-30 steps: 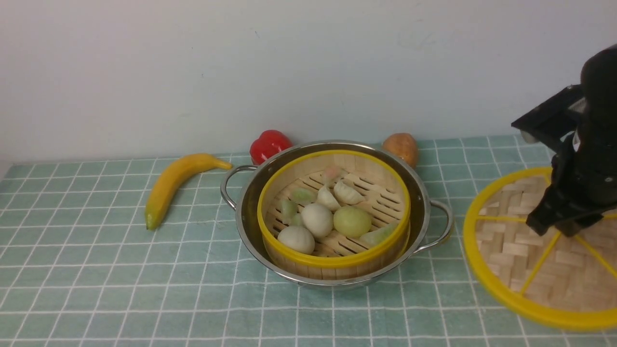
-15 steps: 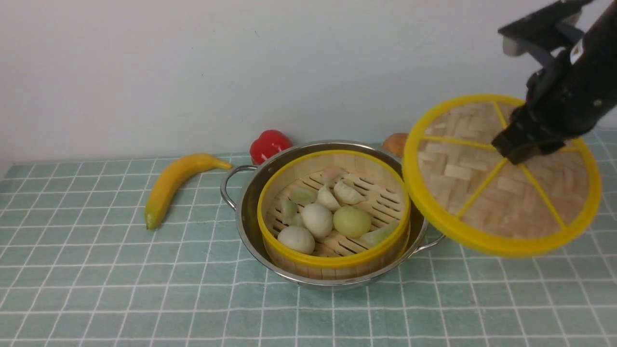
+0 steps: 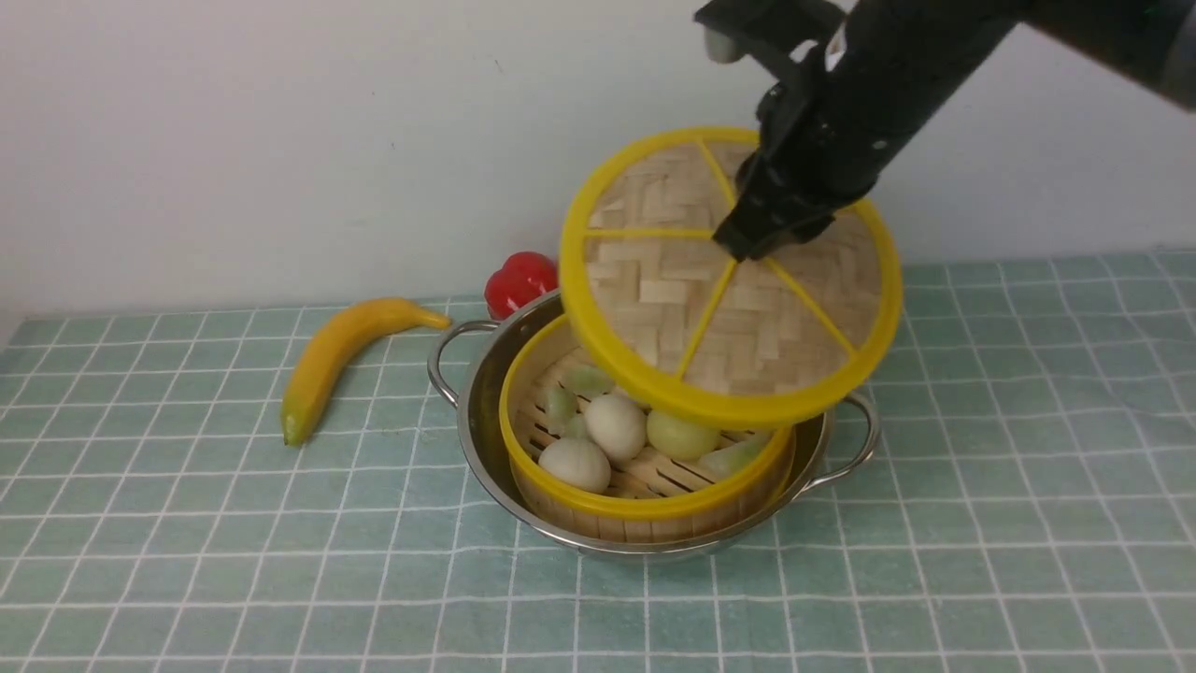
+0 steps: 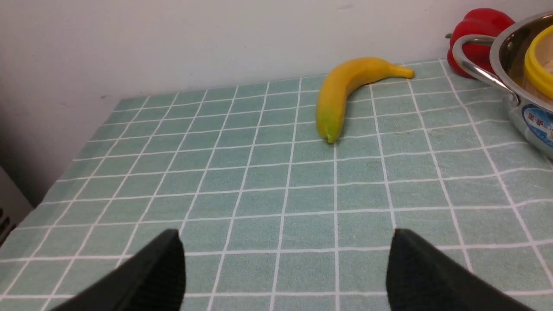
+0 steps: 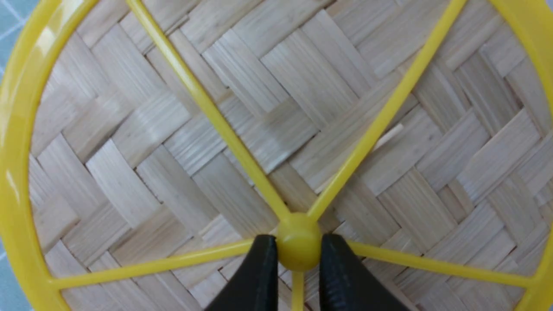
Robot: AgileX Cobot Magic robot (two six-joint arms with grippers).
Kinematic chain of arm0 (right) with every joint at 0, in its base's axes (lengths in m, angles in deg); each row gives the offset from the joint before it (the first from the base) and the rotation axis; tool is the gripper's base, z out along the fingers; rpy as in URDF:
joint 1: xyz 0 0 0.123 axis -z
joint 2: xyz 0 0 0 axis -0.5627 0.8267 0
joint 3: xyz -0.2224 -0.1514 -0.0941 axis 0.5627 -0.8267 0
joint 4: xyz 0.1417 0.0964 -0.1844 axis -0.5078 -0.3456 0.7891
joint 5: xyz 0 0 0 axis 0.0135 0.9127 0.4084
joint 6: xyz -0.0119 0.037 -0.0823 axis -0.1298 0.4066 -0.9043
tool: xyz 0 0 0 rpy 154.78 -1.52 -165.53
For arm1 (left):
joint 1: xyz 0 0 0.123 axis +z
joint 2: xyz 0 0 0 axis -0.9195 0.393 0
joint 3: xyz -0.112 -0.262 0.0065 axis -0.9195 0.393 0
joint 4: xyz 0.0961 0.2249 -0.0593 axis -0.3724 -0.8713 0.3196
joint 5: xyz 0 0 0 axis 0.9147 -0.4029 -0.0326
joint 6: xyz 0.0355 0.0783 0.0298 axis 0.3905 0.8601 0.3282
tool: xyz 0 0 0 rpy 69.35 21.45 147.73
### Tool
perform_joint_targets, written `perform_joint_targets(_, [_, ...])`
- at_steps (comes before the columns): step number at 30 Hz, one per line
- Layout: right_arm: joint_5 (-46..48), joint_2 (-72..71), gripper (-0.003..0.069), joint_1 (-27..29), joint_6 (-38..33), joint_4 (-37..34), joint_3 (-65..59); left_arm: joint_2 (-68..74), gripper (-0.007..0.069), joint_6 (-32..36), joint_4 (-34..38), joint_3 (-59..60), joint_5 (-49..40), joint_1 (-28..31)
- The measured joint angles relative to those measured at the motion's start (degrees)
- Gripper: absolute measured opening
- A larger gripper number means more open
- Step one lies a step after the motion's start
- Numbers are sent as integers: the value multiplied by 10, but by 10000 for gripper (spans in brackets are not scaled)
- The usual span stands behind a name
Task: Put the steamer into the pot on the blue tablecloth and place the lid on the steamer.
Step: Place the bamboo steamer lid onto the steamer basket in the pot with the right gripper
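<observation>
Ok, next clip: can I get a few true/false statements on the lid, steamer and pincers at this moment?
1. The steamer sits inside the pot. True.
2. The lid lies flat on the steamer. False: it hangs tilted over it, its hub gripped by the right pincer.
3. The left pincer is open and holds nothing. True.
4. The banana lies in the pot. False: it lies on the cloth, to the pot's left.
5. A red pepper stands behind the pot. True.
</observation>
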Motion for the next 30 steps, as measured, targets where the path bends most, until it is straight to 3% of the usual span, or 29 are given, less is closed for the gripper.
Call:
perform_joint_targets(6, [0, 40, 134, -24, -4, -6, 14, 0, 578, 0, 0, 0, 0, 0])
perform_joint_targets(30, [-1, 94, 134, -30, -61, -19, 14, 0, 578, 0, 0, 0, 0, 0])
